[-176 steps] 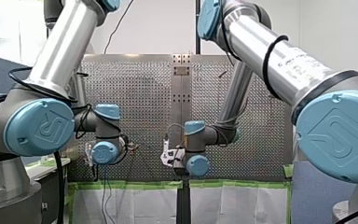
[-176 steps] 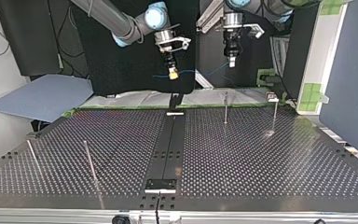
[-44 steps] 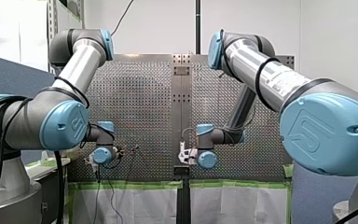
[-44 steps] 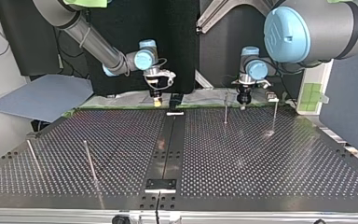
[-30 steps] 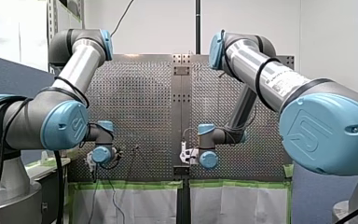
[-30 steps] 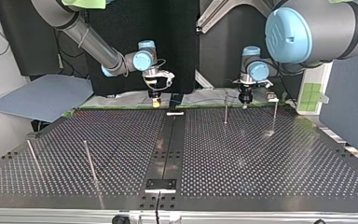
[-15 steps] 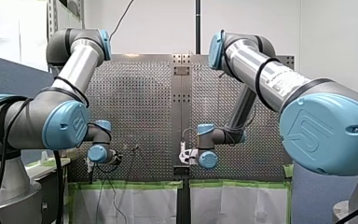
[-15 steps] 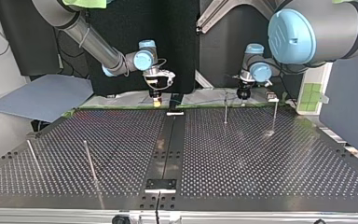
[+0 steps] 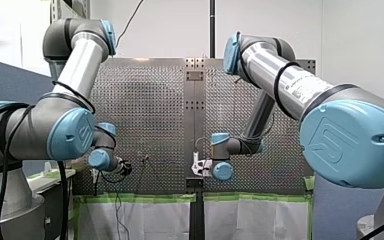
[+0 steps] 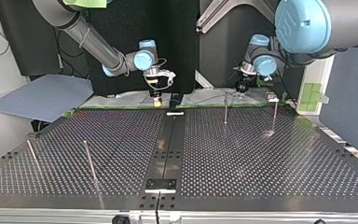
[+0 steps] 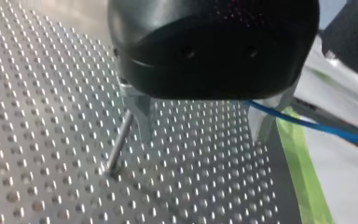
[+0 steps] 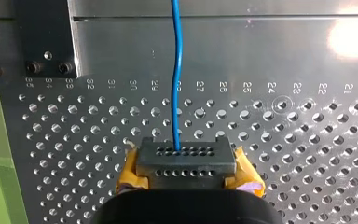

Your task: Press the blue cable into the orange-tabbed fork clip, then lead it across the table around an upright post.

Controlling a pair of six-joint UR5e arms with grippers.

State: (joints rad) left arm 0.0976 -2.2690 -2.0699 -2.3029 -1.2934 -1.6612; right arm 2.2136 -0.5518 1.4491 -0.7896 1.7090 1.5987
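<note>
My right tool [image 12: 185,161] is clamped on the cable [image 12: 176,70], which runs straight ahead from its yellow pads over the desk [image 12: 307,140]. My left tool [image 11: 200,137] is wide open, with a post [image 11: 120,149] just beside one finger; the cable seems to brush the other. In the top view the right tool sits at 12 o'clock, the left at 1 o'clock

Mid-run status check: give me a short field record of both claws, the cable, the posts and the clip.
right claw: shut on blue cable, at the perforated table's far edge in the top view
left claw: open; cable runs past one finger, a post stands beside the other
posts: four upright in the top view
fork clip: not made out in any view
</note>
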